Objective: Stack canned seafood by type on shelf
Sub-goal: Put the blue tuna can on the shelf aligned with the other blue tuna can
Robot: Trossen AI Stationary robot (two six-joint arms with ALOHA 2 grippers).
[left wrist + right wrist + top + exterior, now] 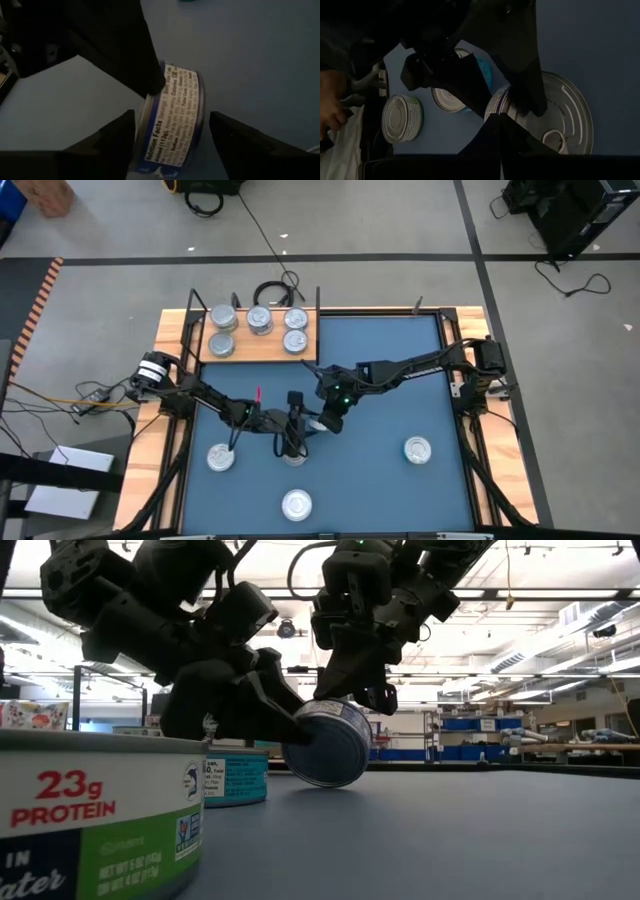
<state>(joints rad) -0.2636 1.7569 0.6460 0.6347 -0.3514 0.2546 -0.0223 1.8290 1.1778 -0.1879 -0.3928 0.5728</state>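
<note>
At the middle of the large blue table mat (400, 380), both dark arms meet over one small round silver tin with a blue label (328, 745), which stands tilted on its edge, its lid turned outward, not lying flat. The left gripper (172, 130) straddles this tilted tin with its two fingers spread wide to either side of the printed wall, not visibly pinching it; the right gripper (352, 690) has its fingers pressed together and bears down on the tin's upper rim from above, seemingly as a prop. The step in hand looks like getting a secure hold on this tin, and doing it well probably means keeping the right fingertips steady on the rim so the tin cannot roll, then closing the left fingers squarely across the labelled wall rather than on the slippery lid, and lifting only once the grip is firm. The light-brown wooden shelf board with thin black uprights (255, 350) lies well apart at the mat's far left corner and already carries five similar tins (222, 316). Four more shiny-lidded tins (417, 449) lie flat on the mat, one just beside the left arm.
</note>
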